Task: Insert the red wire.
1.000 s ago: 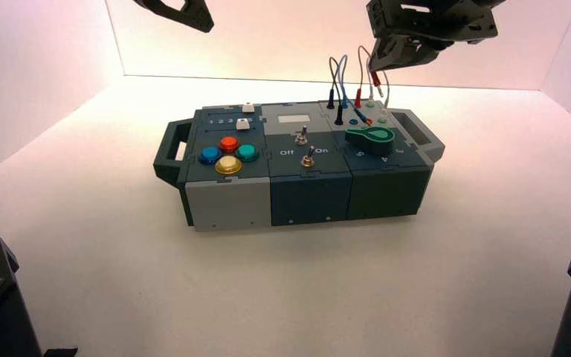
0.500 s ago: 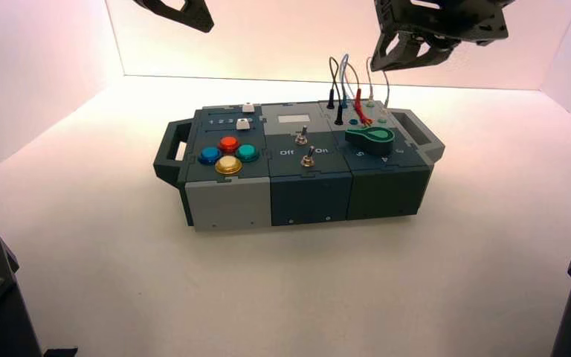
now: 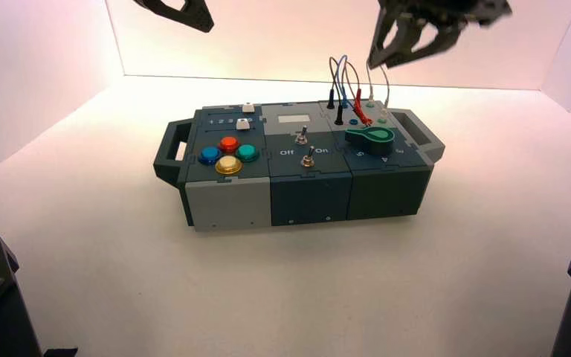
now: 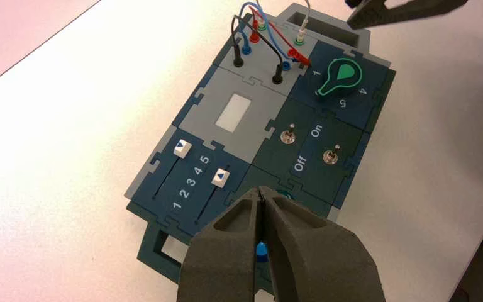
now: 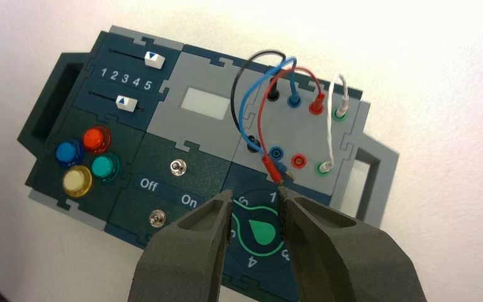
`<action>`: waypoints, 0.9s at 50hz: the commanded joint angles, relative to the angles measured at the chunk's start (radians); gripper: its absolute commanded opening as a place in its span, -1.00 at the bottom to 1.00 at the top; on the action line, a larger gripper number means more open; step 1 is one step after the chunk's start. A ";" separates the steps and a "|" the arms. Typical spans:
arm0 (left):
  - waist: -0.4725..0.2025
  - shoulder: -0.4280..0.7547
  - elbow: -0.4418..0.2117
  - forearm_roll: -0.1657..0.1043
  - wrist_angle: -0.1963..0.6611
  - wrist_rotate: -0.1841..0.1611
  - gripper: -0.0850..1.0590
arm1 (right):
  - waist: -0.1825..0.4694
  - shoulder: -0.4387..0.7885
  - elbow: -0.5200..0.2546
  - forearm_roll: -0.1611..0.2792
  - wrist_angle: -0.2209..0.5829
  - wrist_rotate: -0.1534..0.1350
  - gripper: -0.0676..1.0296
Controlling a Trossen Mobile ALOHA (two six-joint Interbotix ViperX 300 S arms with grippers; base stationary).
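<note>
Dropped since the earlier frame, the free end of the red wire (image 5: 262,123) has gone from beside the right claw (image 5: 255,204) down onto the box (image 3: 245,152). That claw has opened and holds nothing; it hangs above the box's wire corner, its parted tips over the green knob (image 5: 262,231) and the loose red plug (image 5: 272,170) just beyond them. The wire's other plug (image 5: 316,104) sits in a socket farther out from the claw. Between the two, the red-ringed socket (image 5: 299,161) gapes unfilled. The left claw (image 4: 260,189) is closed, idling over the button end.

The loose plug lies across the blue plug (image 5: 284,172), so a careless grab could pinch both. Lying flat, it may also be gripped askew and miss the hole, or the knob could block the claw's descent. Pulling hard on the loop might unseat the plugged end.
</note>
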 commanded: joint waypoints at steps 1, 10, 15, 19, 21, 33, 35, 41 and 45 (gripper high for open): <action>-0.003 -0.009 -0.009 0.002 -0.006 0.003 -0.91 | 0.000 -0.005 -0.086 -0.040 0.094 0.000 -0.16; -0.003 -0.009 -0.009 0.000 -0.006 0.003 -0.91 | 0.000 0.009 -0.170 -0.091 0.250 -0.003 -0.16; -0.003 -0.011 -0.011 0.000 -0.006 0.003 -0.91 | 0.000 0.015 -0.192 -0.114 0.295 -0.005 -0.16; -0.003 -0.011 -0.011 0.000 -0.006 0.003 -0.91 | 0.000 0.028 -0.206 -0.118 0.325 -0.012 -0.16; -0.003 -0.011 -0.009 0.000 -0.006 0.003 -0.91 | 0.000 0.034 -0.209 -0.118 0.337 -0.017 -0.16; -0.003 -0.014 -0.011 0.000 -0.008 0.003 -0.91 | 0.000 0.067 -0.236 -0.118 0.405 -0.046 -0.16; -0.003 -0.015 -0.011 0.002 -0.006 0.003 -0.91 | 0.000 0.074 -0.241 -0.117 0.413 -0.049 -0.16; -0.003 -0.018 -0.009 0.002 -0.015 0.003 -0.91 | 0.000 0.092 -0.253 -0.117 0.420 -0.060 -0.16; -0.003 -0.020 -0.006 0.000 -0.031 0.003 -0.91 | 0.002 0.104 -0.256 -0.115 0.420 -0.069 -0.16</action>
